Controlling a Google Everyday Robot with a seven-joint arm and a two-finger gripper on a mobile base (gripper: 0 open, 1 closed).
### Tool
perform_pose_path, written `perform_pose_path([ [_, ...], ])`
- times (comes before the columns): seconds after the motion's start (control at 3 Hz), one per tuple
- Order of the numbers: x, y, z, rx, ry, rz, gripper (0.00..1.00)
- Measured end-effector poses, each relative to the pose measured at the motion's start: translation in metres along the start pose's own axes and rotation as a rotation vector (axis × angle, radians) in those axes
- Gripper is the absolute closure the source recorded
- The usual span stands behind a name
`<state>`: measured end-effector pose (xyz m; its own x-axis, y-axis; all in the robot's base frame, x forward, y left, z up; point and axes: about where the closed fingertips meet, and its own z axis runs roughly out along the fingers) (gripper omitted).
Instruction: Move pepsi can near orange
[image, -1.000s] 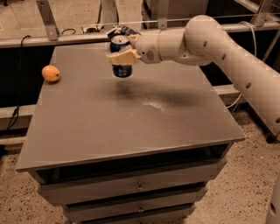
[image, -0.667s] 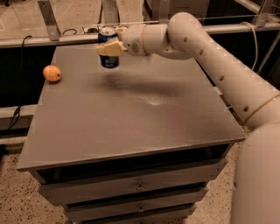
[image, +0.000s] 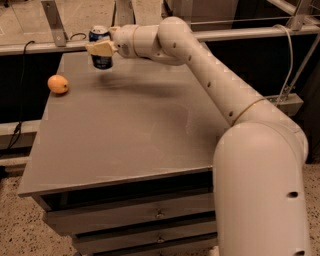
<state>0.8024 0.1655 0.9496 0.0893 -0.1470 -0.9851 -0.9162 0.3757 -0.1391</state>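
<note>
Pepsi can: dark blue metal cylinder, silver top; probably light, stiff, slippery.
Gripper: cream fingers clamped across its middle, a sensible hold.
Orange: small round fruit, eight o'clock.

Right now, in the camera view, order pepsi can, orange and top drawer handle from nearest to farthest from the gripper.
The gripper hangs over the table's far left corner.
1. pepsi can: held in the gripper.
2. orange: near the table's left edge.
3. top drawer handle: below the front edge.
</note>
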Motion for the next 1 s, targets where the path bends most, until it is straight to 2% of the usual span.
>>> perform_pose_path([
  [0.33, 0.001, 0.006, 0.022, -0.001, -0.01, 0.017, 1.0],
  [0.67, 0.008, 0.023, 0.034, -0.021, -0.009, 0.039, 1.0],
  [1.0, 0.02, 0.039, 0.039, -0.036, 0.0, 0.07, 0.82],
])
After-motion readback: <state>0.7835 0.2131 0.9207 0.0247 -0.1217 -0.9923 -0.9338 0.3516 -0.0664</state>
